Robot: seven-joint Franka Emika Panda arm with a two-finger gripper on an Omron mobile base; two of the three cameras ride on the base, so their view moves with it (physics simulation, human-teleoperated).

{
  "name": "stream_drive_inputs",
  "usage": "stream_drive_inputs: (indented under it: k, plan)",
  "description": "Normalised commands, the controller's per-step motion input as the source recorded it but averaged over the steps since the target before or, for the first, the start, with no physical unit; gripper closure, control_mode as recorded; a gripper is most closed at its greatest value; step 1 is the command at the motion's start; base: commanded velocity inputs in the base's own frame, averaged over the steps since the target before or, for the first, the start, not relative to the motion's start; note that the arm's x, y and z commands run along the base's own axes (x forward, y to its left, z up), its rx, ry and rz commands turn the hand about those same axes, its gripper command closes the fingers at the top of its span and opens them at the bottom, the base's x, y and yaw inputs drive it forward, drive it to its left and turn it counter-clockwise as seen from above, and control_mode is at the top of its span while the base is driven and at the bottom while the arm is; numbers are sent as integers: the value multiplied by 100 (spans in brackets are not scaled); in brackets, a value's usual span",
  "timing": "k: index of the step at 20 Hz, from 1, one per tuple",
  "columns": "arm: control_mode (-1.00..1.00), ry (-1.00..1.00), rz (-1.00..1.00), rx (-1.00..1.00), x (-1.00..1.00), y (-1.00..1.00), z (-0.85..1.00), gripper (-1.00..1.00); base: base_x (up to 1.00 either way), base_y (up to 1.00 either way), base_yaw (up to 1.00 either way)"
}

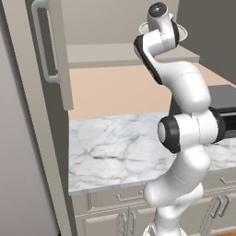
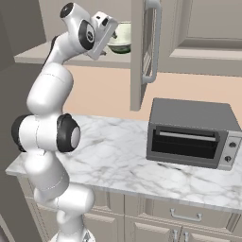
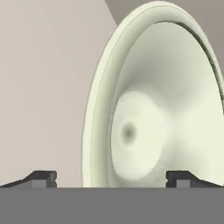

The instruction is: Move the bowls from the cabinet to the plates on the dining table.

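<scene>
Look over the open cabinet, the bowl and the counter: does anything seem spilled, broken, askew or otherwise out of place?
Nothing stands out. The bowl sits upright and whole on the cabinet shelf, the toaster oven stands square on the marble counter, and no spill shows.

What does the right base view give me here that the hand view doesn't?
Right base view alone: the arm reaching up to the cabinet shelf, the open cabinet door with its bar handle, and the toaster oven on the marble counter.

Hand view alone: the gripper with its tips spread wide, one on either side of the bowl's near rim, and the bowl's cream inside close up.

Both: the bowl on the shelf.
</scene>
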Motion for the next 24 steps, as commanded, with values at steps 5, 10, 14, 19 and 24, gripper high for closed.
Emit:
stream_drive_inputs:
  k: [5,10,14,19,24]
  plan:
    - [-100,0,1,0,0,-1,-56,-100,0,0,0]
    - [-100,-1,0,0,-1,0,-2,100,0,0,0]
    - [-100,-3,0,1,-2,-3,0,100,0,0,0]
    - [-100,-2,0,5,0,-10,0,100,0,0,0]
    - [-100,-3,3,2,-1,-13,0,100,0,0,0]
